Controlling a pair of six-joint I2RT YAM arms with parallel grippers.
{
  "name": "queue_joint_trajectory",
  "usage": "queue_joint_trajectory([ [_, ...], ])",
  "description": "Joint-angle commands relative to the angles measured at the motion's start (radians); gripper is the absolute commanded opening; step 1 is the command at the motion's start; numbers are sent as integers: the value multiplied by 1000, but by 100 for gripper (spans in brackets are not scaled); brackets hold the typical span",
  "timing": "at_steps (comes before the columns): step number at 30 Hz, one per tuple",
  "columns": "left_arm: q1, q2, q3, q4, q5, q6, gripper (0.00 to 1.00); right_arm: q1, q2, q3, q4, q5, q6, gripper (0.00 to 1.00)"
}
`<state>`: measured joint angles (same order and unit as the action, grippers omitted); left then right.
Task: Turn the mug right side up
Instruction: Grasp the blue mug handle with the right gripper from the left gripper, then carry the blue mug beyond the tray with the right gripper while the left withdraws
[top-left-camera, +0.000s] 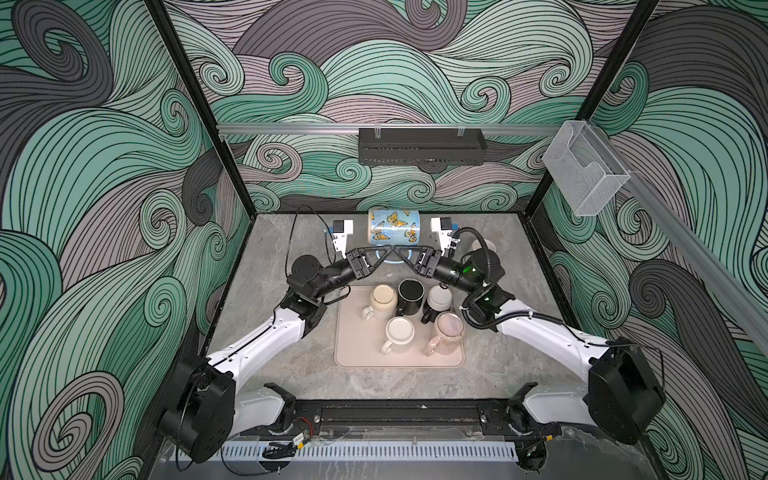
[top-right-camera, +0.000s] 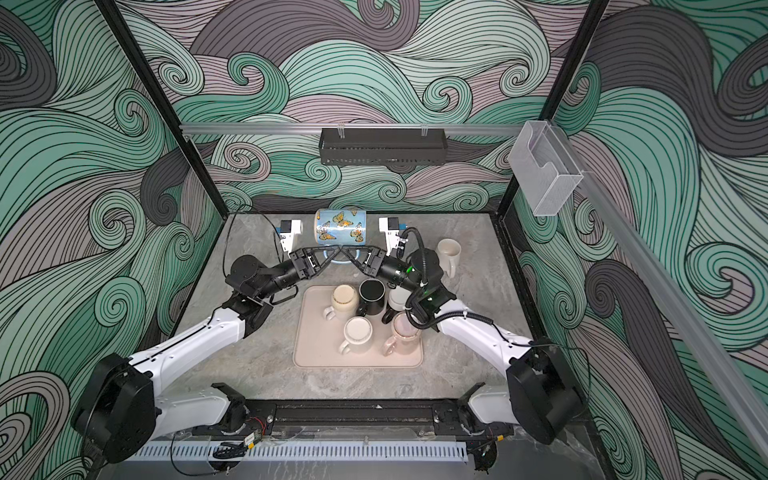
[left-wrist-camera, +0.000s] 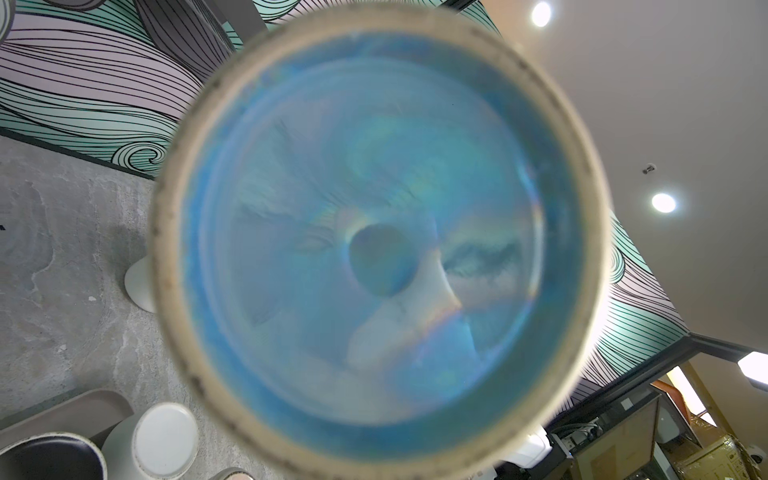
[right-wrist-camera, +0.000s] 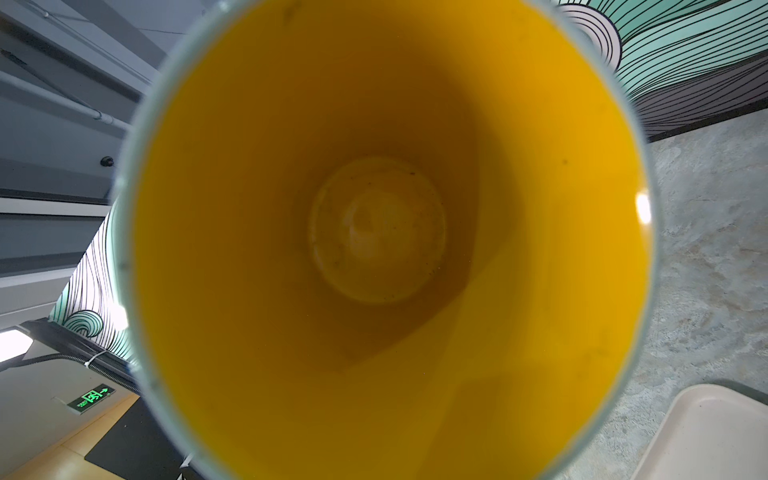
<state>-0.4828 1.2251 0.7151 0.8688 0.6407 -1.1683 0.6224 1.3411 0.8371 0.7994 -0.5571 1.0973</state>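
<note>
A blue mug (top-left-camera: 394, 229) (top-right-camera: 340, 229) with orange butterflies hangs on its side above the back of the table. Its handle (top-left-camera: 384, 259) points toward the near side. My left gripper (top-left-camera: 390, 249) (top-right-camera: 338, 249) and right gripper (top-left-camera: 397, 250) (top-right-camera: 346, 251) meet tip to tip at that handle, both shut on it. The left wrist view is filled by the mug's blue glazed base (left-wrist-camera: 374, 249), and the right wrist view by its yellow inside (right-wrist-camera: 374, 228). Neither wrist view shows any fingers.
A beige tray (top-left-camera: 357, 349) (top-right-camera: 316, 349) in mid-table carries several upside-down mugs, among them a black one (top-left-camera: 410, 295). A white mug (top-right-camera: 449, 251) stands on the table behind the right arm. A black shelf (top-left-camera: 422, 145) hangs on the back wall.
</note>
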Motion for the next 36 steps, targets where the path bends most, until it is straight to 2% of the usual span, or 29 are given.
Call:
queue_joint_trajectory([
  [1,-30,-51,-2,-11,31,51,0,-10,4,33,73,37,-34,0],
  [5,-30,-75,-12,-102,4,92,0,-11,6,37,74,37,-38,0],
  [6,-30,-80,-9,-129,5,107,7,-12,7,37,78,36,-40,0],
  [8,-30,-94,-3,-203,-14,129,55,-13,7,39,77,42,-43,0],
  [9,-30,-107,1,-256,-32,153,74,-13,7,41,74,42,-45,0],
  [11,-30,-144,7,-395,-86,213,97,-13,5,43,74,39,-58,0],
  [17,-27,-254,0,-691,-269,363,99,-28,4,59,30,27,-81,0],
  [21,-27,-320,-18,-799,-433,433,98,-49,-7,76,-60,26,-122,0],
  [24,-25,-356,-20,-858,-510,464,99,-62,-17,101,-178,51,-198,0],
  [30,-25,-312,79,-1085,-538,537,99,-71,-47,162,-442,184,-403,0],
  [36,-25,-336,43,-1053,-568,583,99,-72,-40,249,-662,296,-563,0],
])
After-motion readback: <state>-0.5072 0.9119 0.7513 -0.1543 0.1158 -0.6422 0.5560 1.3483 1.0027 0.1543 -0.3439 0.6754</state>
